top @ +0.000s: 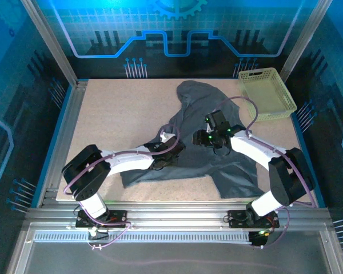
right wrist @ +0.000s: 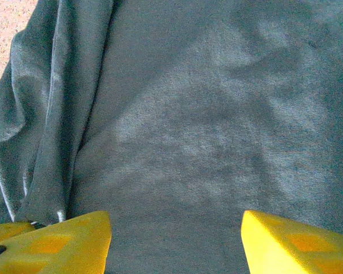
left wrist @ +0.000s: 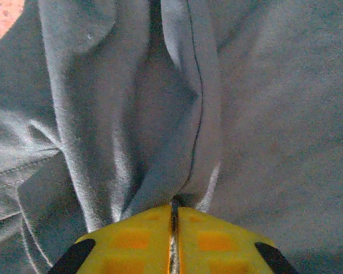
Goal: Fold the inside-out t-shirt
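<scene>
The left end effector [left wrist: 174,220] is pressed together, pinching a seamed ridge of the inside-out t-shirt [left wrist: 274,114]. The right end effector [right wrist: 176,234] stands spread over smooth cloth. From above, the dark slate-grey shirt lies crumpled mid-desk [top: 114,114], its bunched far end near the pale basket [top: 266,94].

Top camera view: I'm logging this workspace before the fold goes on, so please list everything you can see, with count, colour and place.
t-shirt: one, dark slate-grey, rumpled across the middle and right of the table.
basket: one, pale yellow-green, far right corner, beside the shirt's far end.
table: one, speckled beige, bare on its left side.
arms: two, white and black, bases at the near edge, both reaching over the shirt.
left claw: one, yellow, shut on a pinched fold of the shirt.
right claw: one, yellow, open over flat shirt fabric.
</scene>
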### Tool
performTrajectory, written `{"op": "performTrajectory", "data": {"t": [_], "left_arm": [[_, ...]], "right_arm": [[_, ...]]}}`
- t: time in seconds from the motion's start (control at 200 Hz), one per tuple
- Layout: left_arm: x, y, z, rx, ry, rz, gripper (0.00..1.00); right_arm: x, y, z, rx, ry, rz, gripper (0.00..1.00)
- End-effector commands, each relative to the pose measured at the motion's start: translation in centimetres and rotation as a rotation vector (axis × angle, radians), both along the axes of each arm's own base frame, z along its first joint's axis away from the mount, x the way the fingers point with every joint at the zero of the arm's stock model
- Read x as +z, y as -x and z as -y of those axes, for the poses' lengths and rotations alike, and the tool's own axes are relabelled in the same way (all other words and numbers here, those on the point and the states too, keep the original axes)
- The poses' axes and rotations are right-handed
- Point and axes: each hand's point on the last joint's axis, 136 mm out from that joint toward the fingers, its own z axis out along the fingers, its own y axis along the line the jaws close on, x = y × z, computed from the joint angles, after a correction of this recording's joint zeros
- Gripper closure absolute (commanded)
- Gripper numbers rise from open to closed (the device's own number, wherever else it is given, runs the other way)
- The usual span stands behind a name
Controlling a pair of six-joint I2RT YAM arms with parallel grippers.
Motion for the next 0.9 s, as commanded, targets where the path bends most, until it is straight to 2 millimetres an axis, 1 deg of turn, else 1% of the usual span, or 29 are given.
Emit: {"op": "performTrajectory", "data": {"t": [0.0, 0.17, 0.205, 0.295, 0.345, 0.395, 0.455, 0.51, 0.575, 0.705, 0.8, 0.835, 0.855, 0.895], "left_arm": [[0.4, -0.3, -0.1, 0.01, -0.026, 0.013, 0.92], [0.3, -0.2, -0.4, 0.015, -0.026, 0.014, 1.0], [0.4, -0.1, -0.5, 0.017, -0.027, 0.017, 1.0], [1.5, 0.5, -0.8, 0.023, -0.023, 0.054, 1.0], [2.5, 1.0, -1.0, 0.021, -0.014, 0.092, 1.0], [3.5, 1.8, -1.0, 0.018, 0.008, 0.132, 1.0], [4.0, 2.9, -1.4, 0.015, 0.032, 0.168, 1.0], [4.7, 3.7, -1.8, 0.022, 0.073, 0.202, 1.0], [4.8, 4.6, -2.4, 0.036, 0.122, 0.222, 1.0], [5.4, 5.6, -4.2, 0.069, 0.18, 0.266, 1.0], [6.2, 5.8, -5.0, 0.081, 0.208, 0.298, 1.0], [6.3, 5.8, -5.2, 0.081, 0.206, 0.306, 1.0], [6.4, 5.8, -5.4, 0.087, 0.202, 0.31, 1.0], [6.6, 5.7, -5.7, 0.096, 0.196, 0.31, 1.0]], "right_arm": [[-0.1, 0.0, 0.5, -0.016, -0.002, 0.0, 0.37], [0.1, -0.1, 0.6, -0.02, 0.003, 0.003, 0.37], [0.1, -0.1, 0.6, -0.019, 0.003, 0.003, 0.37], [0.3, -0.4, 0.3, -0.013, -0.004, 0.006, 0.37], [0.6, -0.6, -0.1, 0.0, -0.013, 0.015, 0.37], [1.1, -0.9, -0.8, 0.026, -0.026, 0.03, 0.37], [1.6, -1.4, -1.8, 0.055, -0.032, 0.049, 0.37], [2.1, -2.0, -2.9, 0.087, -0.034, 0.067, 0.36], [2.4, -2.8, -4.2, 0.107, -0.03, 0.074, 0.36], [2.1, -4.6, -5.7, 0.112, -0.013, 0.075, 0.36], [1.1, -6.8, -5.1, 0.075, 0.042, 0.065, 0.36], [0.9, -7.8, -4.5, 0.058, 0.065, 0.064, 0.36], [0.4, -8.5, -4.0, 0.045, 0.083, 0.055, 0.36], [0.0, -9.6, -3.3, 0.026, 0.096, 0.051, 0.37]]}}
